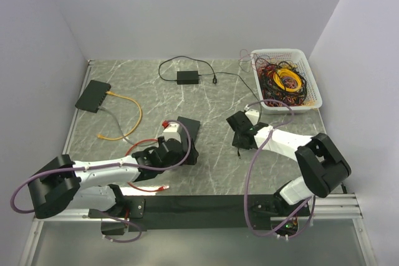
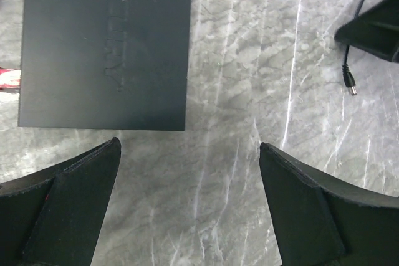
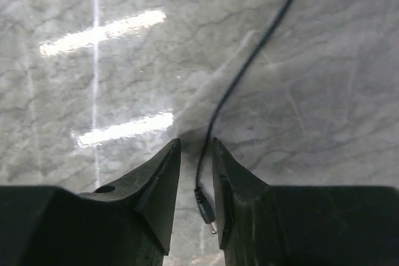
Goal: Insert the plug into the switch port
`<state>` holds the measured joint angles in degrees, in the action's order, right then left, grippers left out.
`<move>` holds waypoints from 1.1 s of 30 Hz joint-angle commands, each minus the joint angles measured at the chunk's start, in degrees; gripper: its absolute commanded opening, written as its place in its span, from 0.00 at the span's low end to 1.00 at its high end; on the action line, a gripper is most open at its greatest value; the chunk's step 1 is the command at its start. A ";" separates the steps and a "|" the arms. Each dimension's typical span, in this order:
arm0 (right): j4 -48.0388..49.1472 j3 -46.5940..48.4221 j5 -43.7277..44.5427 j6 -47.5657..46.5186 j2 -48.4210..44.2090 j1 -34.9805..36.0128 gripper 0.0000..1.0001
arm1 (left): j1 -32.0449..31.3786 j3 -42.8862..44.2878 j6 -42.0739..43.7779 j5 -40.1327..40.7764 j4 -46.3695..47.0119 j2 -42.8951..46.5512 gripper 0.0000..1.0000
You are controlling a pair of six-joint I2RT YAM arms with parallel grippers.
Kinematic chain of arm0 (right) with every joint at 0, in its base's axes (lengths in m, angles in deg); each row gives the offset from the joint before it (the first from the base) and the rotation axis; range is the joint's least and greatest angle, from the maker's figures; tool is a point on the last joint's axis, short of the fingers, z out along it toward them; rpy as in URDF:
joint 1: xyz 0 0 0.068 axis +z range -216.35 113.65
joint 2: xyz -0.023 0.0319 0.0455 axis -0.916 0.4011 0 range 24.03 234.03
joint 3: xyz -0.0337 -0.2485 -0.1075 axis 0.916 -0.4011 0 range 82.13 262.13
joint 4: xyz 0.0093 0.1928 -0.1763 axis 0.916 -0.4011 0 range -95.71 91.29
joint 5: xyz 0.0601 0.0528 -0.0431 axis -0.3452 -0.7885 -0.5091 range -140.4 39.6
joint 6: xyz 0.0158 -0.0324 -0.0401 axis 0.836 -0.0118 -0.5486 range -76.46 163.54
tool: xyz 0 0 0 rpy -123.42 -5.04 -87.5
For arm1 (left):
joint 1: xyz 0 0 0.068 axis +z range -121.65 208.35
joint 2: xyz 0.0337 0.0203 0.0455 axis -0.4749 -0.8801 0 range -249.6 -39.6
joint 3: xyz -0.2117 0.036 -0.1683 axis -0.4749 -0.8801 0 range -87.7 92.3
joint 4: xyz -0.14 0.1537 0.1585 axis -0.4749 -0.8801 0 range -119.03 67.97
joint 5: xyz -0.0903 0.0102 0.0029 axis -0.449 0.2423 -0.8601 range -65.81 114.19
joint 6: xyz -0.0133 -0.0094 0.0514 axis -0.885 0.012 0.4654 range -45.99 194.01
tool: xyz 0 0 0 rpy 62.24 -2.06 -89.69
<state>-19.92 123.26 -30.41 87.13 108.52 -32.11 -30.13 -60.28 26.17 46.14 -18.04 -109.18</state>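
Grey marble table, white walls | left fingers spread | right fingers closing on plug

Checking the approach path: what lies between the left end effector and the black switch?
Only bare marble table, per the left wrist view, between the left end effector and the switch.

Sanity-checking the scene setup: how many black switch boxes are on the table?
2. One switch sits far left with a yellow cable plugged in; the other switch lies centre-left, just ahead of the left gripper. The small power adapter isn't counted.
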 commanded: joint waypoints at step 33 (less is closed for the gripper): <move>13.30 -7.55 -24.90 14.15 -35.44 1.09 0.00 | -20.27 -7.90 13.20 6.97 42.31 1.11 0.83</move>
<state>-7.70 116.18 -52.01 99.00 75.71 -31.35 -48.46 -66.18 34.59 52.87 11.21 -109.62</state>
